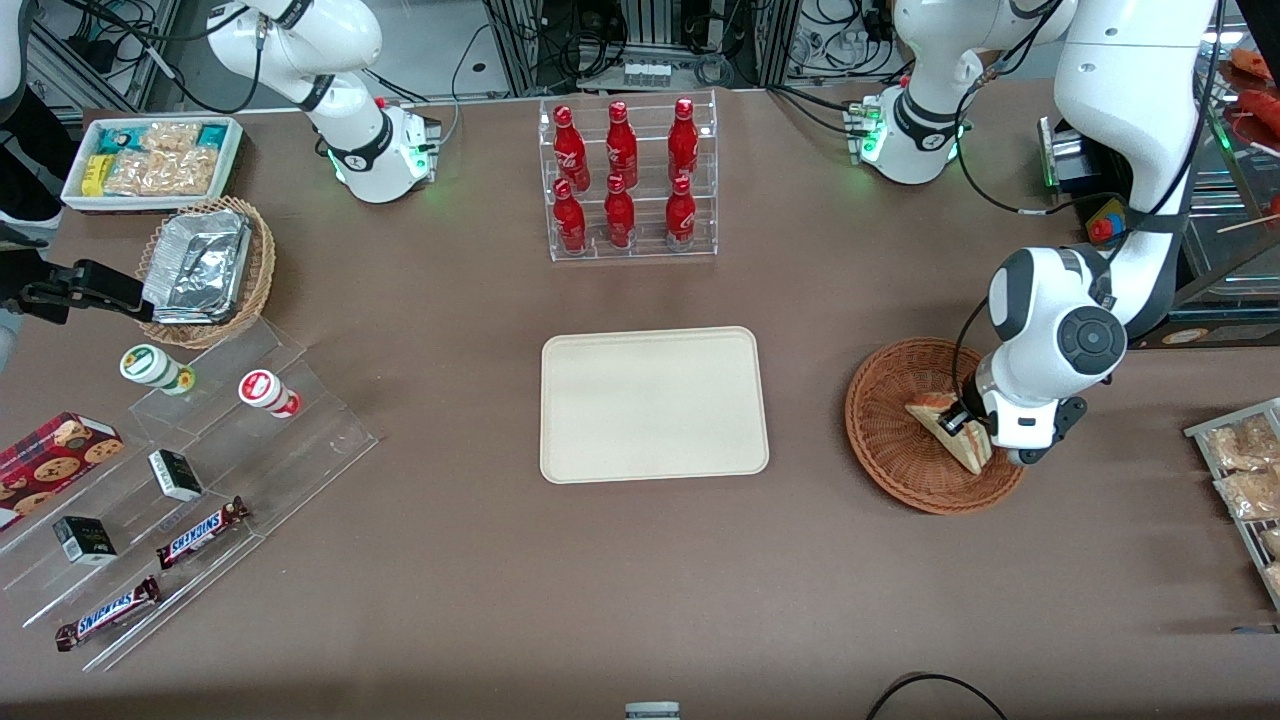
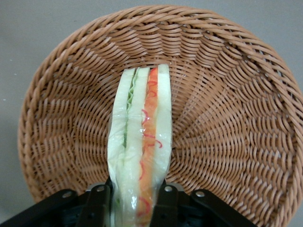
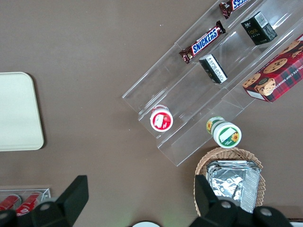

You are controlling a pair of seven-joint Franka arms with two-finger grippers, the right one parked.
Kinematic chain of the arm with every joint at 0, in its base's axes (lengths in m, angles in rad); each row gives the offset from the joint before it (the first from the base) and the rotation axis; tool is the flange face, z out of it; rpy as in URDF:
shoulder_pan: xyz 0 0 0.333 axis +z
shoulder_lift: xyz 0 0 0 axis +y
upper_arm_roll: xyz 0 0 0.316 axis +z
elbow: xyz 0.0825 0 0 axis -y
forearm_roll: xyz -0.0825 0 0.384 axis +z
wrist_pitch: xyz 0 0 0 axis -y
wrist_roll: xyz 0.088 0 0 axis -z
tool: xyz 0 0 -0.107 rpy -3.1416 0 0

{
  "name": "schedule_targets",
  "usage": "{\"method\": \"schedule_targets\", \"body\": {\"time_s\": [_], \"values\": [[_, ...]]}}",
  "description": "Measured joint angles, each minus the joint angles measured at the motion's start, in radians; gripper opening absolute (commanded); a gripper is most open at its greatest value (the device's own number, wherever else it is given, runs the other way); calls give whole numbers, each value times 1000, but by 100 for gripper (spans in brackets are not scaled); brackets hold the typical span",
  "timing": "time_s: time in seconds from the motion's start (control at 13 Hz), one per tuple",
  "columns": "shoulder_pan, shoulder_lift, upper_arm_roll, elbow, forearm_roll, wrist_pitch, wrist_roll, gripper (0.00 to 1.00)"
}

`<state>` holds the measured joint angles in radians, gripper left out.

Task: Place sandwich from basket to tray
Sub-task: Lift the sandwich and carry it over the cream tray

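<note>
We see the left arm's gripper (image 1: 962, 420) low inside the basket (image 1: 885, 430), at the right of the front frame, with its jaws closed on the sandwich (image 1: 950, 432). The arm's white wrist housing hides the working-arm side of the basket's rim and part of the sandwich, so only a pale wedge pokes out toward the tray (image 1: 654, 404). In the wrist view the two dark fingers (image 2: 97, 205) press the wrapped sandwich (image 2: 142, 146) from both sides – their tips are in view near the bottom frame edge, and whether the sandwich touches the weave of the basket (image 2: 227, 109) beneath it we cannot tell. Its cut edge shows green and red layers between pale bread.

The tray lies flat at the centre of the frame, apart from the basket, with bare brown counter (image 1: 800, 560) between them and on its other sides. The arm bends down from the upper right, its last joint pointing steeply down – nearly over the basket's rim.
</note>
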<state>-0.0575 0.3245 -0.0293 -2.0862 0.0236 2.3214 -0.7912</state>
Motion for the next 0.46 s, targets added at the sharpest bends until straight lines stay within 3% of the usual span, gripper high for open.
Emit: {"method": "schedule_targets", "body": {"time_s": [0.46], "values": [[-16, -114, -33, 94, 0, -261, 110, 0]]}}
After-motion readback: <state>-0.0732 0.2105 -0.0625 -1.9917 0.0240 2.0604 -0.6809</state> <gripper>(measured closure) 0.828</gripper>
